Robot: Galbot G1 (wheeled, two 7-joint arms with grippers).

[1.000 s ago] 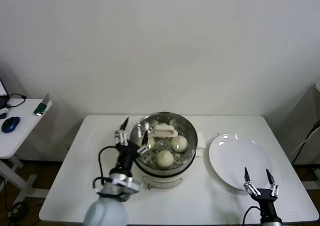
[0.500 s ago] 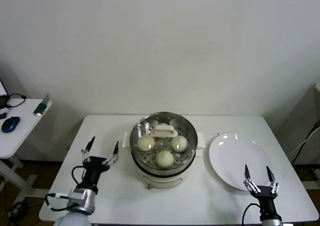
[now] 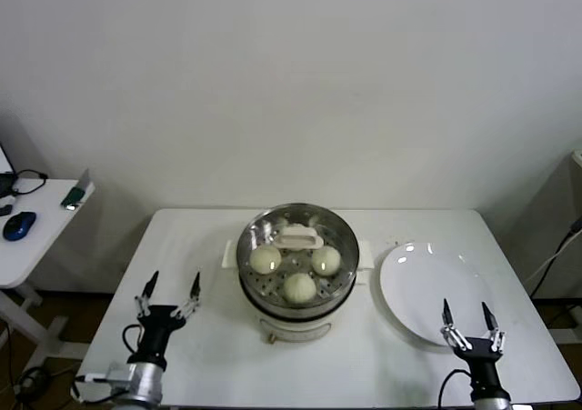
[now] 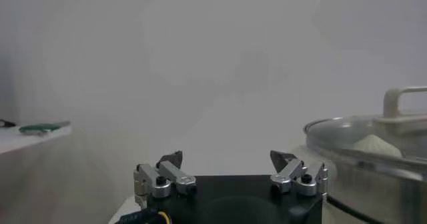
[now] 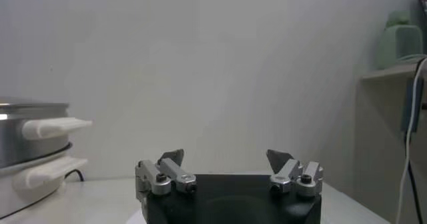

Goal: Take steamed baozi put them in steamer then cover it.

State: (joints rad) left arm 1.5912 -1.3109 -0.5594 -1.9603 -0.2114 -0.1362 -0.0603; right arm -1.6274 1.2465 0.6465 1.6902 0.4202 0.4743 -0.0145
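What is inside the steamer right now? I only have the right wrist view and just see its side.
Observer: The head view shows three steamed baozi on the perforated floor of the steamer; I cannot confirm a fourth.
Operator: Is it covered?
Observer: Yes, a clear lid with a white handle sits on it.
Operator: Where is the left gripper?
Observer: The left gripper is open and empty, over the table left of the steamer and apart from it.
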